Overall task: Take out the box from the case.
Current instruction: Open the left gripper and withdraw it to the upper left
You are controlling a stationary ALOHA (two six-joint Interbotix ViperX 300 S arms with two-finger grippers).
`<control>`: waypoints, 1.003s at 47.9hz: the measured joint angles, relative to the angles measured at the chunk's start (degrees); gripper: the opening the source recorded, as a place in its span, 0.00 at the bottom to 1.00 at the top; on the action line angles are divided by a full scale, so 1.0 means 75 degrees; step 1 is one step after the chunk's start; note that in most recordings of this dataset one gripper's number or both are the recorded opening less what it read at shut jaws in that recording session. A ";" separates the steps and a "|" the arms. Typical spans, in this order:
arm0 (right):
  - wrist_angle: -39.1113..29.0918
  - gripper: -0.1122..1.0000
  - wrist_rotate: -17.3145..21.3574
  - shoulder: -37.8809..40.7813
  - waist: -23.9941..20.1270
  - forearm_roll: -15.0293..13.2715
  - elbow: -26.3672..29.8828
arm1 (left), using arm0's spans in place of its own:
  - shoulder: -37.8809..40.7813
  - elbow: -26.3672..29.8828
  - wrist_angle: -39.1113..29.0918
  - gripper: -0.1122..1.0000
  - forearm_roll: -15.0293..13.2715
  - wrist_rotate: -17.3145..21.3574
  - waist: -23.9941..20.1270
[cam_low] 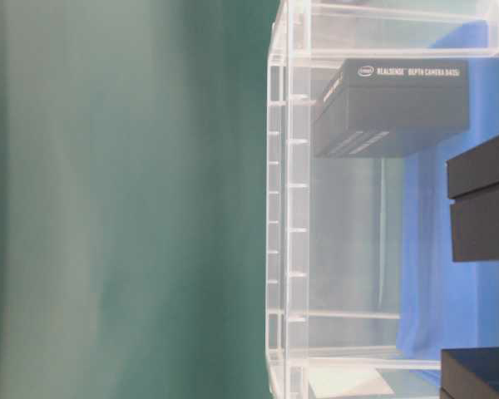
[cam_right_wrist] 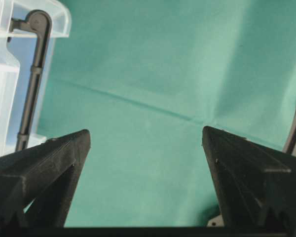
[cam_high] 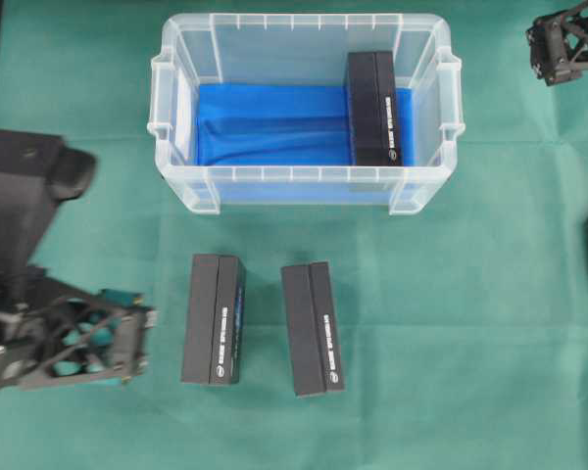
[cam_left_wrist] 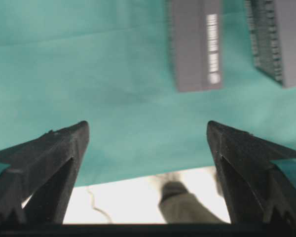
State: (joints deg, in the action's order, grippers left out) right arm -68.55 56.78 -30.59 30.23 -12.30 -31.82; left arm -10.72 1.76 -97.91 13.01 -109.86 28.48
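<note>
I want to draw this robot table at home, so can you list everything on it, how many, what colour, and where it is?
case: one, clear plastic, at the back middle of the table.
blue cloth: one, blue, lying on the bottom of the case.
box in the case: one, black with white print, at the right end inside the case.
boxes on the table: two, black, side by side in front of the case, the second a little to the right.
green cloth: one, green, covering the table.
left pincer: one, black, open, over the table's front left, holding nothing.
right pincer: one, black, open, at the back right, holding nothing.
</note>
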 measured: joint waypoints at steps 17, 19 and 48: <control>-0.0012 0.92 0.0012 -0.0012 0.0000 0.0059 0.0023 | -0.0984 -0.0926 -0.0059 0.96 -0.0012 -0.0973 0.0750; -0.0012 0.92 0.0023 -0.0012 0.0000 0.0070 0.0023 | -0.1066 -0.0996 -0.0059 0.96 -0.0012 -0.0973 0.0762; -0.0012 0.92 0.0070 -0.0012 0.0000 0.0270 0.0023 | -0.2027 -0.1980 -0.0105 0.96 -0.0012 0.1020 -0.1395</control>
State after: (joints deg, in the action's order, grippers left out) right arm -68.64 57.30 -30.67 30.23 -10.28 -31.64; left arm -25.93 -13.10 -98.70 12.92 -102.22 18.02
